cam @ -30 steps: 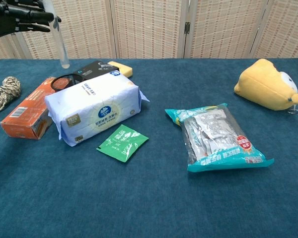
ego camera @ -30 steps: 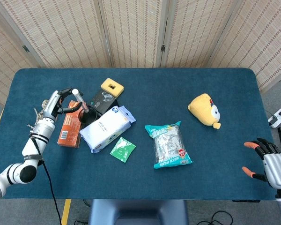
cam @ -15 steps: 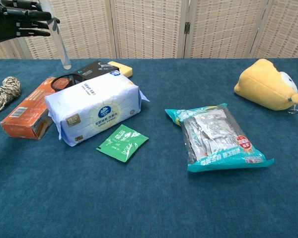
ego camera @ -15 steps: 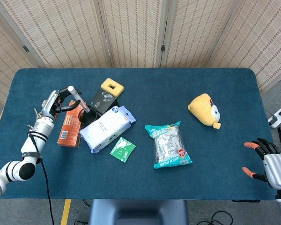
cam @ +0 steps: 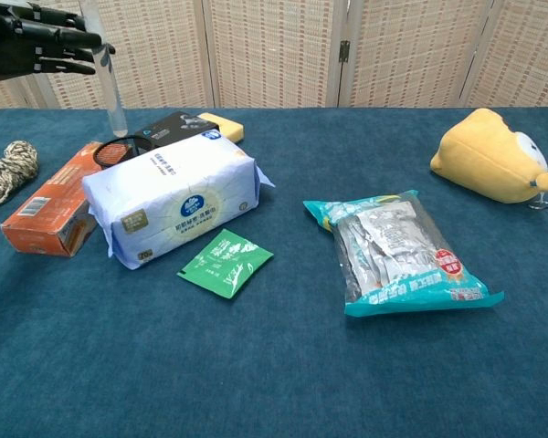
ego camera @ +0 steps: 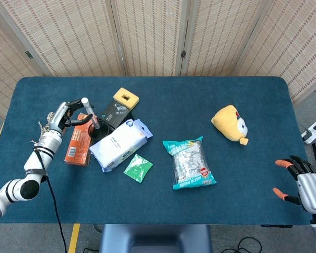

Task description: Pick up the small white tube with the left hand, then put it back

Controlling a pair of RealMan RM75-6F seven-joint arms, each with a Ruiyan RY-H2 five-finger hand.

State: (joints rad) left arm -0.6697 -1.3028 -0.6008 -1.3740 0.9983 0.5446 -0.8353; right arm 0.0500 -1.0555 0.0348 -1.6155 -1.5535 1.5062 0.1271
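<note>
The small white tube (ego camera: 90, 112) (cam: 110, 91) is a thin pale stick held nearly upright. My left hand (ego camera: 65, 114) (cam: 35, 42) grips its upper end above the far left of the table. The tube's lower tip hangs just over a black round holder (ego camera: 99, 132) (cam: 121, 150) between the orange box and the tissue pack. My right hand (ego camera: 301, 181) rests at the table's near right corner, fingers spread and holding nothing; the chest view does not show it.
An orange box (ego camera: 78, 145), a white tissue pack (cam: 173, 204), a black box (ego camera: 115, 112) and a yellow sponge (ego camera: 126, 97) crowd the left. A green sachet (cam: 226, 262), a snack bag (cam: 397, 252), a yellow plush (cam: 490, 167) and a rope bundle (cam: 6, 172) lie around.
The left hand has shifted a little and lowered the tube, whose tip now hangs closer to the black holder. The right hand has stayed where it was.
</note>
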